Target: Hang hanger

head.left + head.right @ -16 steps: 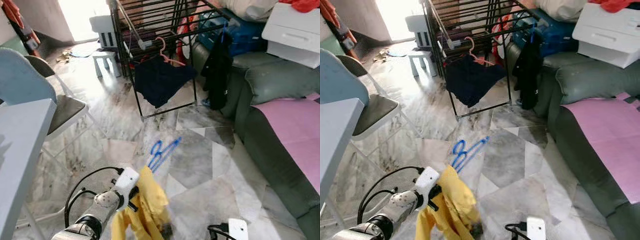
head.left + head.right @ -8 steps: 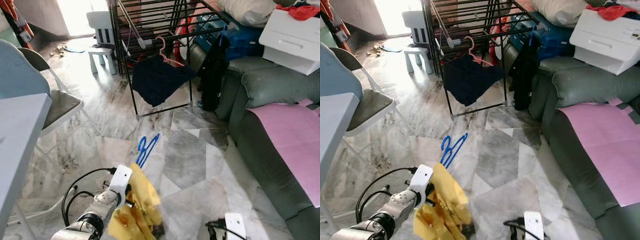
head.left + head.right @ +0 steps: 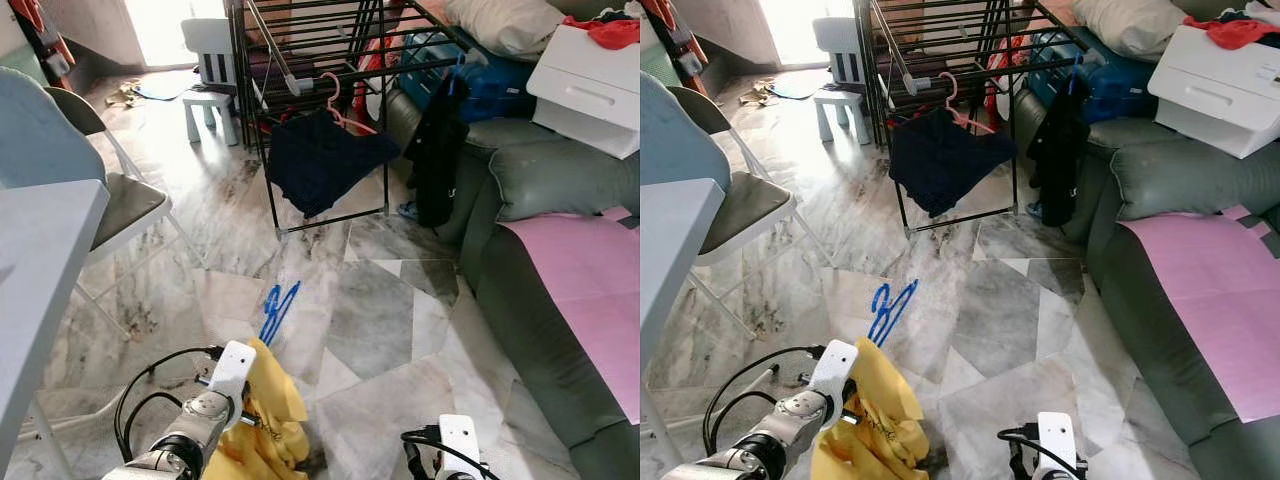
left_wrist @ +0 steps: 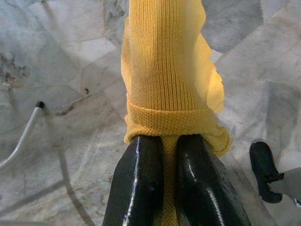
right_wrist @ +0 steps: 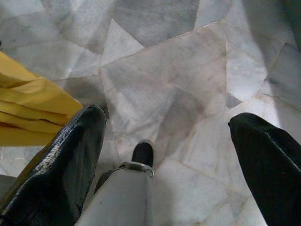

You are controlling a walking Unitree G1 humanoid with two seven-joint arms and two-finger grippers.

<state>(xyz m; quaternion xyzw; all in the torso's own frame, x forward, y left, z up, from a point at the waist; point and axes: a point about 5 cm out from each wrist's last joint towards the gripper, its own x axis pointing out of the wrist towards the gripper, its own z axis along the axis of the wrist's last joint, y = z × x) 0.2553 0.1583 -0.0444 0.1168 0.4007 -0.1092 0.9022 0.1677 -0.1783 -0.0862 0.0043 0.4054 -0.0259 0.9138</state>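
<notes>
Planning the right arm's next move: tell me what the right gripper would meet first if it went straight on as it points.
Probably the marble floor. The right gripper, jaws wide open, points down at bare tiles; the yellow garment lies off to one side.

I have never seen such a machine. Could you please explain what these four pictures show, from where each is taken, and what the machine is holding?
This is a wheeled robot with two arms, each ending in a pincer of two black fingers. Two pictures come from its head and look down at a marble floor; the two others come from its wrists. The left pincer is shut on a yellow garment. The right pincer is open above the bare floor. Blue hangers lie on the floor in front. Further on stands a black drying rack, with a dark garment on a pink hanger, beside a green sofa.
</notes>
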